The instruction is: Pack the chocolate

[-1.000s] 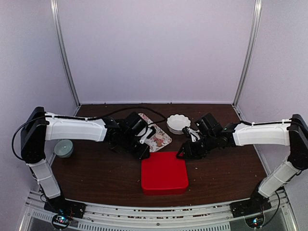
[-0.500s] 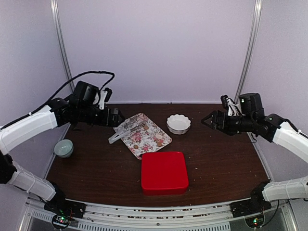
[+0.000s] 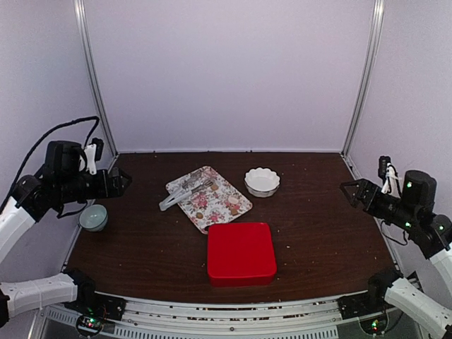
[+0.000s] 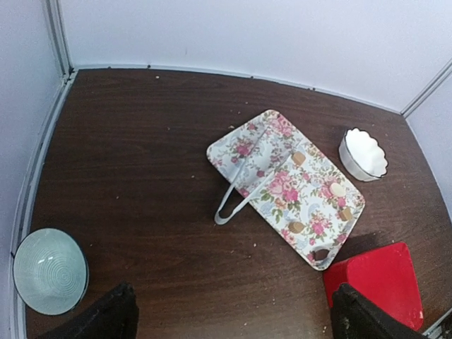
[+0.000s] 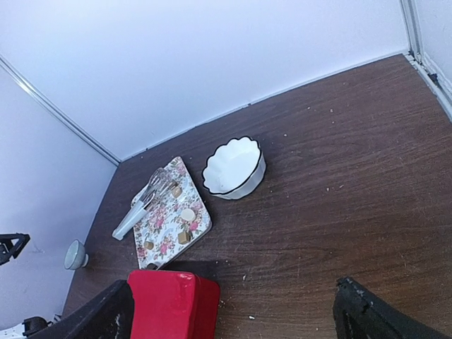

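Note:
Several small pieces of chocolate [image 4: 338, 189] lie loose on the flower-print tray [image 3: 205, 212], brown, tan and pale; they also show in the right wrist view [image 5: 187, 214]. A closed red box [image 3: 241, 252] sits in front of the tray. My left gripper [image 3: 121, 180] hangs open above the table's far left, well away from the tray. My right gripper [image 3: 349, 191] hangs open at the far right. In the wrist views the left gripper [image 4: 236, 321] and the right gripper [image 5: 233, 318] hold nothing between their wide-set fingers.
A white scalloped bowl [image 3: 262, 181] stands empty right of the tray. Pale tongs [image 3: 180, 193] lie across the tray's left end, handle on the table. A small grey-green bowl [image 3: 93, 217] sits by the left wall. Pale walls enclose three sides.
Both arms have drawn back from the red box's far corners and risen to the sides of the table. Both grippers have opened wide. The box, tray and bowls have not moved.

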Robot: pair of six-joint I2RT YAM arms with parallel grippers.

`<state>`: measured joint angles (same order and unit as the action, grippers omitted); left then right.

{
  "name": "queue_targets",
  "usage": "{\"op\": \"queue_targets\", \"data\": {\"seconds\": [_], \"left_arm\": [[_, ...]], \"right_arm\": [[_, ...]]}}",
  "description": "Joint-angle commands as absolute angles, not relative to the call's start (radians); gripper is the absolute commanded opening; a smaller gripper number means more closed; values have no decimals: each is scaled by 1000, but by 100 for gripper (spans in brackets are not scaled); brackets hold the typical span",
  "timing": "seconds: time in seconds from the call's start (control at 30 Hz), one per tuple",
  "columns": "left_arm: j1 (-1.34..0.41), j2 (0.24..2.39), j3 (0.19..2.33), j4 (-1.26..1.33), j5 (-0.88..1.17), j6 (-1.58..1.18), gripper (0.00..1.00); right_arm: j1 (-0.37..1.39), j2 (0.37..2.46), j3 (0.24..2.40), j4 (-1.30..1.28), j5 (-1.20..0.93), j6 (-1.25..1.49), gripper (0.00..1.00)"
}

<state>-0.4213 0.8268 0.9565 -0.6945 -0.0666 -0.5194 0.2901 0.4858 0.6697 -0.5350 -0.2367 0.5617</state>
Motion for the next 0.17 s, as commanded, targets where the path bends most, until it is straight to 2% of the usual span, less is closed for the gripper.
{"op": "queue_targets", "data": {"seconds": [0.0, 0.13], "left_arm": [[-415, 750, 892, -759, -142, -543, 98], [-414, 720, 894, -795, -213, -544, 98]], "right_arm": [[284, 376, 597, -541, -177, 602, 100], [284, 359, 581, -547, -165, 590, 100]]}}
